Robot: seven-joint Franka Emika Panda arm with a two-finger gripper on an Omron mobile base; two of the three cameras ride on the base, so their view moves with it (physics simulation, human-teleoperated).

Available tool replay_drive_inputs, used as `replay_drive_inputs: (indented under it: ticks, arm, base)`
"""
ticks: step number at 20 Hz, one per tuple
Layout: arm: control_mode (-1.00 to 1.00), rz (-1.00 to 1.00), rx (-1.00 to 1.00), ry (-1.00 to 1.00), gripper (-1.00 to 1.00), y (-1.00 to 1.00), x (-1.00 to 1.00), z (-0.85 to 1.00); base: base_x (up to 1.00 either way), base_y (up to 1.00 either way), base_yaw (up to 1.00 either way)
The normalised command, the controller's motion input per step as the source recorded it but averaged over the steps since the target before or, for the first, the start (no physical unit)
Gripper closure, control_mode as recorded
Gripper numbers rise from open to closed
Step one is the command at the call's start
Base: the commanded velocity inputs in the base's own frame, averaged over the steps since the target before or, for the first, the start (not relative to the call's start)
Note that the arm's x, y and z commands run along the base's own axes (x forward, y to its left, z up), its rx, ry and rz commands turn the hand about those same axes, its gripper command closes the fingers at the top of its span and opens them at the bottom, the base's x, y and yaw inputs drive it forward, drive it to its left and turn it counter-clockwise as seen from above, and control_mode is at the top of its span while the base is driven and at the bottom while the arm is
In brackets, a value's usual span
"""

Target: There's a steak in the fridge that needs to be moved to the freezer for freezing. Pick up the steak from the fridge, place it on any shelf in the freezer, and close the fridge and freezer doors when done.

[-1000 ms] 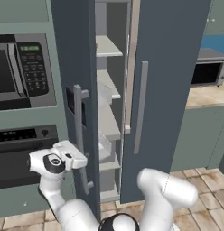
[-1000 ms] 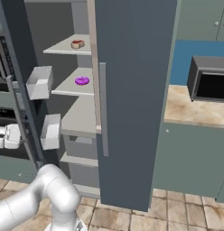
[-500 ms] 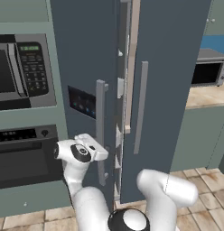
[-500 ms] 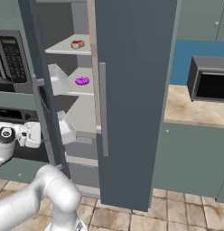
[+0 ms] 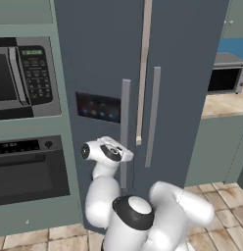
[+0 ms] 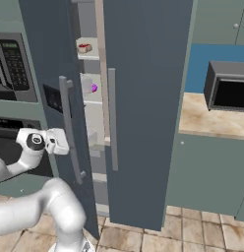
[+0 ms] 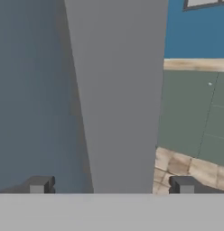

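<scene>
From the left base view we see the freezer door [image 5: 101,88], with its dark lit-button panel [image 5: 98,107], swung almost flat against the slate-blue unit, with a narrow pale strip beside the fridge door [image 5: 187,88], which is shut. Our gripper [image 5: 127,156] sits low at the freezer door's long grey bar handle [image 5: 125,132], just beside it; whether it touches we cannot tell. To the left stand the microwave [image 5: 25,78] and the black oven [image 5: 30,169]. From the right base view the freezer door [image 6: 50,64] stands ajar, and through the gap we see the steak [image 6: 84,47] lying on the top shelf [image 6: 88,54] of the freezer, with a small purple item [image 6: 94,88] on the shelf below. The gripper [image 6: 65,141] is up against the handle [image 6: 70,130] near its lower half. In the hand view the two finger tips [image 7: 40,185] stand wide apart with the grey bar handle [image 7: 118,94] rising between them; nothing is gripped, and the slate-blue door face [image 7: 32,90] lies to the left of the bar.
</scene>
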Motion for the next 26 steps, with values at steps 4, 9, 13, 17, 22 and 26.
replay_drive_inputs:
  ticks: [4, 9, 13, 17, 22, 26]
  arm:
    - [-1.0, 0.0, 0.03, 0.06, -1.0, -0.24, 0.77, 0.06]
    - [-1.0, 0.06, 0.01, 0.0, -1.0, -0.12, 0.58, 0.1]
    - [-1.0, 0.05, 0.01, 0.0, -1.0, -0.14, 0.8, 0.01]
    - [-1.0, 0.09, 0.04, 0.0, -1.0, -0.31, 0.77, 0.0]
    - [-1.0, 0.1, 0.04, 0.0, -1.0, -0.33, 0.79, 0.0]
    - [-1.0, 0.14, 0.07, 0.02, -1.0, -0.41, 0.74, 0.0]
  base:
    - [0.0, 0.0, 0.0]
    - [0.0, 0.0, 0.0]
    - [0.0, 0.0, 0.0]
    - [0.0, 0.0, 0.0]
    - [0.0, 0.0, 0.0]
    - [0.0, 0.0, 0.0]
